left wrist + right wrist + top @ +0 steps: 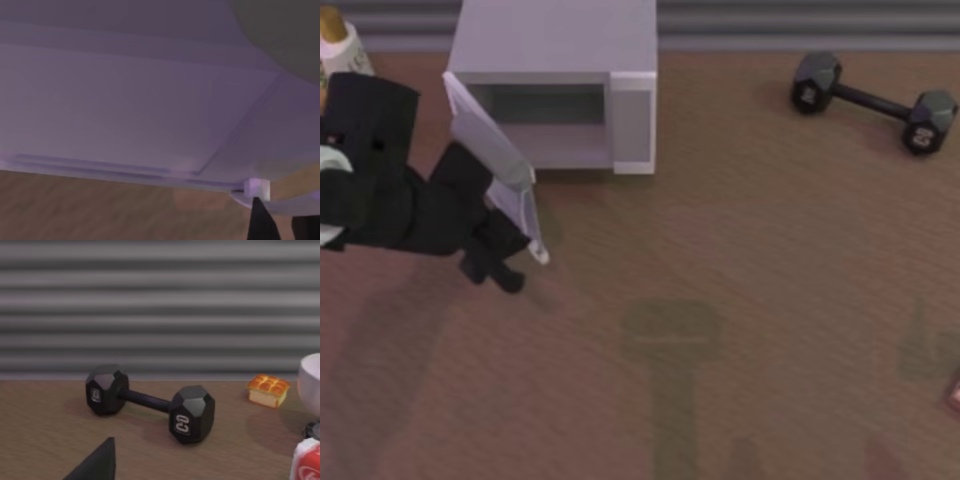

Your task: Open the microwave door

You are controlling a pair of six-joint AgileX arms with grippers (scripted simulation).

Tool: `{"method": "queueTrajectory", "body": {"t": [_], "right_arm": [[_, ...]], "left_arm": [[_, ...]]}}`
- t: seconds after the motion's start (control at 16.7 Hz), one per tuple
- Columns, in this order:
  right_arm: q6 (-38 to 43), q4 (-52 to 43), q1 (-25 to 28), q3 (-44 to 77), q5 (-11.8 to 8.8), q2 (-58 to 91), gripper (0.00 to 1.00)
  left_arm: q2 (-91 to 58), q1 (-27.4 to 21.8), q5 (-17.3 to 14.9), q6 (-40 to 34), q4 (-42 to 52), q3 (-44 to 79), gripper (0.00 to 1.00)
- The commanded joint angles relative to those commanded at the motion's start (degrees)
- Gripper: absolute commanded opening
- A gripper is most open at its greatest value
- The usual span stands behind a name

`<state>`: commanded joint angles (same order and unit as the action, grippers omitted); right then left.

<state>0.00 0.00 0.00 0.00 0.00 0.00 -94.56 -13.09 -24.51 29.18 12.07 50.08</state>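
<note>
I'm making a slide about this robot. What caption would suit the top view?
Left gripper at the free edge of the partly open microwave door; dumbbell lies to the right.

Brown table [740, 300] under microwave [560, 60], dumbbell [873, 101]

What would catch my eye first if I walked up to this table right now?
Probably the microwave at the table's back, its door swung partly open so the grey inside shows. The black left gripper is right at the door's outer edge, near the handle. Off to the right lies a black dumbbell on the wood.
</note>
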Motion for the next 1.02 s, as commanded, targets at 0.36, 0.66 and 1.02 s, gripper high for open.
{"method": "queueTrajectory", "body": {"t": [0.36,0.66,1.02], "right_arm": [[0.0,0.0,0.0,0.0,0.0,0.0,1.0],[0.0,0.0,0.0,0.0,0.0,0.0,1.0],[0.0,0.0,0.0,0.0,0.0,0.0,1.0]], "left_arm": [[0.08,1.67,-1.83,3.41,1.54,0.39,0.0],[0.08,1.67,-1.83,3.41,1.54,0.39,0.0],[0.08,1.67,-1.83,3.41,1.54,0.39,0.0]]}}
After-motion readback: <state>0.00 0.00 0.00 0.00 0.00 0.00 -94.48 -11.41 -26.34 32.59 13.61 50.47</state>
